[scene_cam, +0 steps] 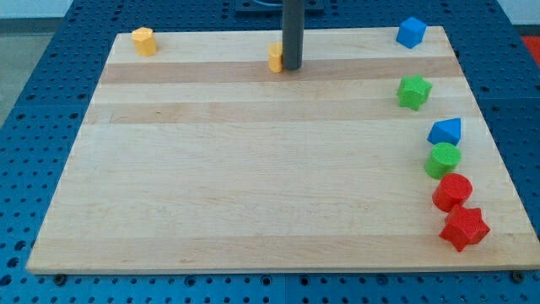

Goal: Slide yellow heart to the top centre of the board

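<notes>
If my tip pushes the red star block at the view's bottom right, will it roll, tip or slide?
The red star looks low and flat-based, so it will probably slide, not roll. Its points may make it turn under an off-centre push. It touches the red round block, which might move too.

There are no words, numbers, labels or signs to read on the blocks or the surface (pixel 253 186).
</notes>
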You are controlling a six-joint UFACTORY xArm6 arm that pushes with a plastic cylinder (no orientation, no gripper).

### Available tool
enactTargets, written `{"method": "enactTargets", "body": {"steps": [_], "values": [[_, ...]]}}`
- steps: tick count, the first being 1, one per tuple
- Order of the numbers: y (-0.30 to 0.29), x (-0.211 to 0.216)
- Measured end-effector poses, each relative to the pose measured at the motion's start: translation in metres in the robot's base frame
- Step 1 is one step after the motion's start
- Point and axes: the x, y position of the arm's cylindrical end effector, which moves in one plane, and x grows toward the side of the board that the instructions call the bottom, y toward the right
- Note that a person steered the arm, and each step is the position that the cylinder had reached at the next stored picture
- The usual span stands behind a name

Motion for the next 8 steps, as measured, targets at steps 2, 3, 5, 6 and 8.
{"method": "enactTargets", "body": {"steps": [2, 3, 5, 6, 8], "values": [[-0.015, 0.02], [-0.032, 0.026], [-0.041, 0.0], [-0.041, -0.013], [-0.047, -0.024]]}}
